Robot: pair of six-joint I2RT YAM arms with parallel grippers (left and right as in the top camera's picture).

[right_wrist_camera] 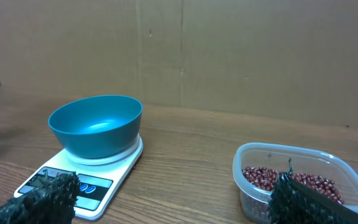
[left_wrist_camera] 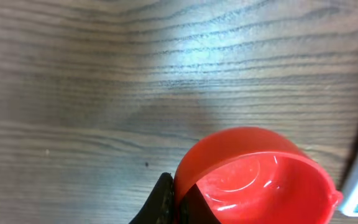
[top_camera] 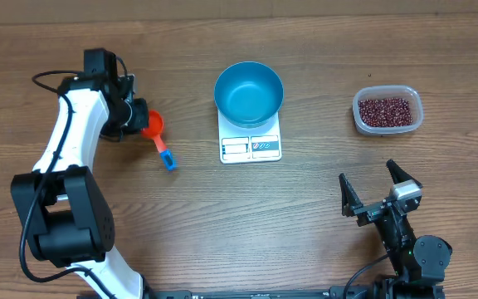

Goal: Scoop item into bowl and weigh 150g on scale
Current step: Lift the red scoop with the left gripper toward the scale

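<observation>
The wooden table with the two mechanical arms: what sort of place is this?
Probably a robot test bench, not a real kitchen: a wooden table, a plain cardboard backdrop, and a bowl on a scale with a tub of beans nearby.

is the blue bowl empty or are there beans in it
Empty: the bowl on the scale shows only bare blue inside; beans sit in the tub.
</observation>
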